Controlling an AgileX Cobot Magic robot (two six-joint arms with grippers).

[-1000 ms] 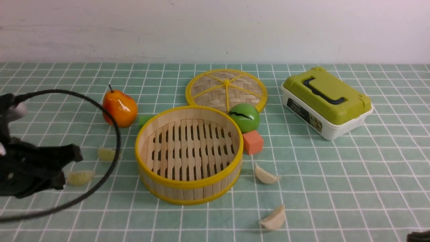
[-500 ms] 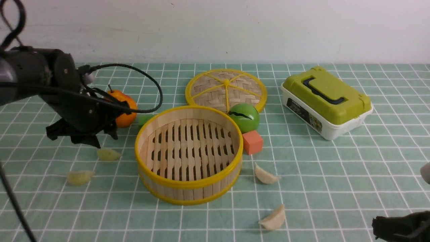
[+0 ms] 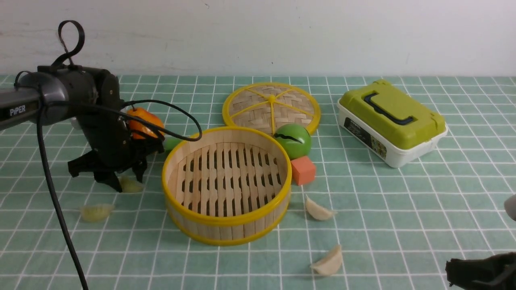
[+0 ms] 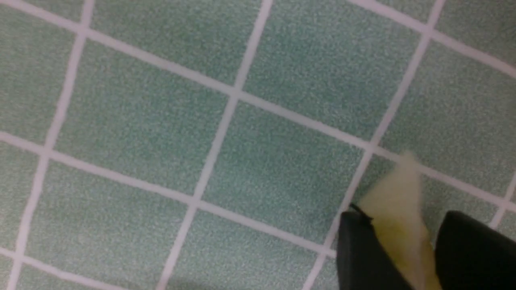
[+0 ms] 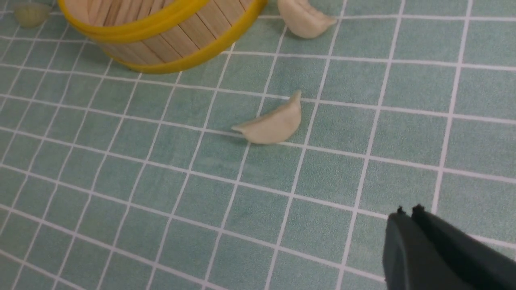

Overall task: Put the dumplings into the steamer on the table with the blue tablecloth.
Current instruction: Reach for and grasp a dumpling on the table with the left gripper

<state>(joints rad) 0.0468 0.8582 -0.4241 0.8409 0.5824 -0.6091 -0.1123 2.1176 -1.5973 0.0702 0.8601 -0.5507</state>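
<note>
The steamer [image 3: 225,220] [image 5: 173,38] stands empty at the middle of the table on the blue tablecloth [image 3: 403,209]. My left gripper [image 3: 128,182] [image 4: 407,219] reaches down just left of it, jaws closing around a yellow-green dumpling [image 3: 132,186] [image 4: 397,193] that still rests on the cloth. A second yellow-green dumpling [image 3: 96,212] [image 5: 30,12] lies nearer me. Two cream dumplings lie right of the steamer, one [image 3: 318,209] [image 5: 304,18] close to it and one [image 3: 328,262] [image 5: 272,123] nearer. My right gripper [image 3: 451,269] [image 5: 408,211] is shut and empty at the near right.
An orange pear [image 3: 145,119] sits behind the left arm. The woven lid [image 3: 272,105], a green ball [image 3: 294,140] and a red-orange cube [image 3: 303,170] crowd the steamer's far right side. A green-lidded box [image 3: 391,121] stands at the back right.
My left arm swung in from the near left, opened its jaws above the farther yellow-green dumpling, then dropped and began closing around it. The right gripper crept into view at the bottom right.
</note>
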